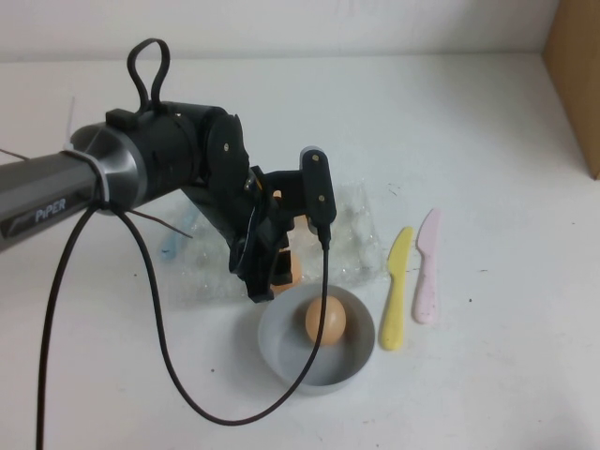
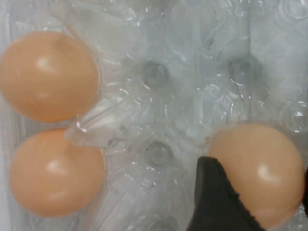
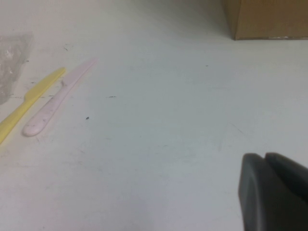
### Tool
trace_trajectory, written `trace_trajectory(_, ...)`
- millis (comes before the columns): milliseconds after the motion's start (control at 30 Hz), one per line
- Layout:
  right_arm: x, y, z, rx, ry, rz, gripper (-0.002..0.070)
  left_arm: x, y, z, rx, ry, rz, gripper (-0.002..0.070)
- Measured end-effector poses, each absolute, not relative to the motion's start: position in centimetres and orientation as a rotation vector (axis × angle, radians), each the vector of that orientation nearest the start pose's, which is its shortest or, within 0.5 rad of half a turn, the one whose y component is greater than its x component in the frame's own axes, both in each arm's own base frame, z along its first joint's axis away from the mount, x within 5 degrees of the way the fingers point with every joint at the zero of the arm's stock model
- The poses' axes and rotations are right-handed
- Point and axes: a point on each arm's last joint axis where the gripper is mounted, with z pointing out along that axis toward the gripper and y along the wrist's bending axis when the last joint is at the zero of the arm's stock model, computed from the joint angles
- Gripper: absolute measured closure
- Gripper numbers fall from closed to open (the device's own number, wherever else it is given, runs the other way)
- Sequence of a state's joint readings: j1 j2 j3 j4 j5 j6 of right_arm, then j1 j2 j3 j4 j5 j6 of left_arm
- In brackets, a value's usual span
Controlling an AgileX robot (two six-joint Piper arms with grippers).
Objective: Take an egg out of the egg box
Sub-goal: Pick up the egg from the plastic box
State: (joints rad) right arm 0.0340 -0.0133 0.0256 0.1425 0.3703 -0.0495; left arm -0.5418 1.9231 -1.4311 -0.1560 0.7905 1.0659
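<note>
From my station, the egg box (image 1: 352, 230) lies mid-tabletop (image 1: 487, 112), the bowl (image 1: 317, 339) just in front with one egg (image 1: 325, 319) inside. Two knives (image 1: 412, 277) lie right of both, a carton (image 1: 574, 75) at far right. My left end effector (image 1: 281, 272) hangs over the box's near edge, beside an egg (image 2: 257, 173); the right end effector (image 3: 274, 192) hangs higher over bare tabletop.

The left arm hides part of the egg box (image 1: 356, 234); the right claw (image 3: 272, 192) is cut off by the frame edge.
</note>
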Motion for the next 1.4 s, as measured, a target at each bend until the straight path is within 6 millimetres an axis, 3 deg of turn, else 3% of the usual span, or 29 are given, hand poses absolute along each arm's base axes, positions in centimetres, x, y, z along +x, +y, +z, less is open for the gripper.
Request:
trace_trajectory(400,5.2,0.6,17.2,0.01,1.864,0.129,0.0694,34.2,-21.9,21.4,1.899,1.985,-0.039,0.037)
trace_trajectory(567,5.2,0.6,17.2,0.01,1.864,0.129,0.0694,33.8,-21.9,22.7,1.884,1.955,-0.031,0.0514)
trace_trajectory(900,5.2,0.6,17.2,0.01,1.864,0.129,0.0694,33.5,-21.5,24.1,1.874,1.926,0.015,0.0548)
trace_trajectory(1033,5.2,0.6,17.2,0.01,1.864,0.129,0.0694,33.6,-21.4,24.1,1.878,1.929,0.032,0.0494)
trace_trajectory(1200,5.2,0.6,17.2,0.01,1.864,0.129,0.0694,33.5,-21.6,24.1,1.898,1.916,0.059,0.0293)
trace_trajectory(1267,5.2,0.6,17.2,0.01,1.864,0.129,0.0694,33.5,-21.6,24.0,1.898,1.92,0.06,0.0245)
trace_trajectory(1400,5.2,0.6,17.2,0.01,1.864,0.129,0.0694,33.6,-21.7,23.6,1.904,1.929,0.059,0.0212)
